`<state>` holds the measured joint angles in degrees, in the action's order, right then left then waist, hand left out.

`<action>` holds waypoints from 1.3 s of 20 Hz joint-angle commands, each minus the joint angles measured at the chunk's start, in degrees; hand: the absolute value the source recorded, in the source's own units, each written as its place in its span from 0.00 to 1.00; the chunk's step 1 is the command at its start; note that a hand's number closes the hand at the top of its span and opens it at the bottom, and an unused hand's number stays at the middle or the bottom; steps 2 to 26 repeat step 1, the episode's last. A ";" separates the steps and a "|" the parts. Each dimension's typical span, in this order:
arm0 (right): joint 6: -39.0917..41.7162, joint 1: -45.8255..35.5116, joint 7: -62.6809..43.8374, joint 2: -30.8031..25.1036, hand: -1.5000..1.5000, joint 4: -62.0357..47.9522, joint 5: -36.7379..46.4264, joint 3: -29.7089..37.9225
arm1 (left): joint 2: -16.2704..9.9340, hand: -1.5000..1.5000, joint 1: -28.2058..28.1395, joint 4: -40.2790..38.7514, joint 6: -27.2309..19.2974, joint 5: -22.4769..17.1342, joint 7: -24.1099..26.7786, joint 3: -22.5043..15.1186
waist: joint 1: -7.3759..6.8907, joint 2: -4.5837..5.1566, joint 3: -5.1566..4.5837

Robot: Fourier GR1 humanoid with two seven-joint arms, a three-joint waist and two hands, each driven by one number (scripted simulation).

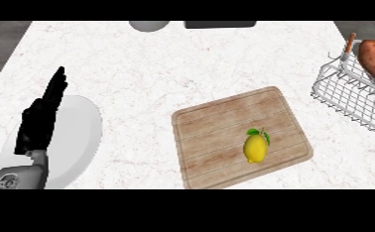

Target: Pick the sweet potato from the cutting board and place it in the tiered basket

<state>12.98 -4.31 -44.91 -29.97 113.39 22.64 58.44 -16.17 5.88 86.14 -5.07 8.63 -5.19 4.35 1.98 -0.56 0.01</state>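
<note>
Bright even light, pale counter [183, 62] nearly washed out, soft faint shadows (beneath the lemon [256, 147]), no glare

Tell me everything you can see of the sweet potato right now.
The orange-brown sweet potato shows only in part at the head view's right edge, cut off by the frame. Its skin looks smooth and reddish orange, with a tapered, rounded end pointing up. It lies inside the white wire tiered basket, above the wire rim, and no longer on the wooden cutting board. No hand touches it. Whether it rests on the basket's floor cannot be told.
</note>
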 commanded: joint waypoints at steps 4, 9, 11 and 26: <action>3.87 7.39 5.37 3.41 0.00 4.73 -10.73 11.57 | 1.51 0.50 -1.08 2.49 -0.56 1.12 -0.92 -1.67 | 0.12 -0.02 0.04; 3.87 7.39 5.37 3.41 0.00 4.73 -10.73 11.57 | 1.51 0.50 -1.08 2.49 -0.56 1.12 -0.92 -1.67 | 0.12 -0.02 0.04; 3.87 7.39 5.37 3.41 0.00 4.73 -10.73 11.57 | 1.51 0.50 -1.08 2.49 -0.56 1.12 -0.92 -1.67 | 0.12 -0.02 0.04; 3.87 7.39 5.37 3.41 0.00 4.73 -10.73 11.57 | 1.51 0.50 -1.08 2.49 -0.56 1.12 -0.92 -1.67 | 0.12 -0.02 0.04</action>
